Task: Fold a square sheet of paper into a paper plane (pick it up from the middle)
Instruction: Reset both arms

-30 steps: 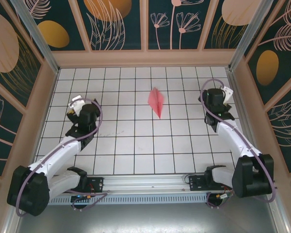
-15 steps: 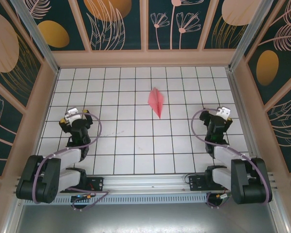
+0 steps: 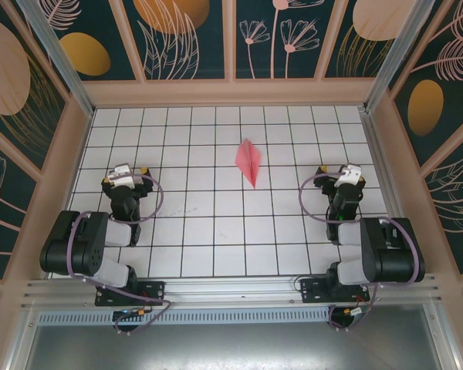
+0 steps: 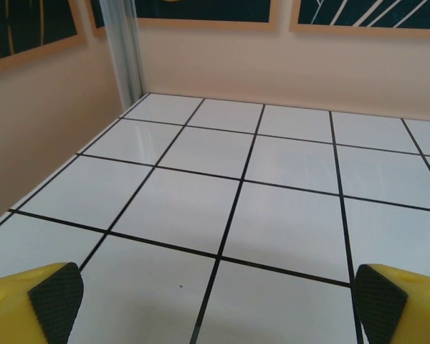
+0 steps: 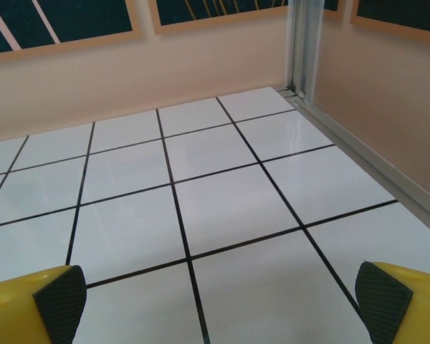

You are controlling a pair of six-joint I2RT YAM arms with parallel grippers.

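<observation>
Since a second ago both arms have folded back toward their bases, drawing the left gripper (image 3: 123, 174) and right gripper (image 3: 345, 174) nearer, while the paper plane (image 3: 248, 162) has not moved: it lies flat, far of centre, between the two and well apart from both. It is a slim pink-red dart with a centre crease, its sharp tip pointing near. Each claw is spread wide and holds nothing; yellow fingers carry dark textured pads (image 4: 55, 304). The table (image 3: 201, 231) is glossy white tile with black grid lines.
</observation>
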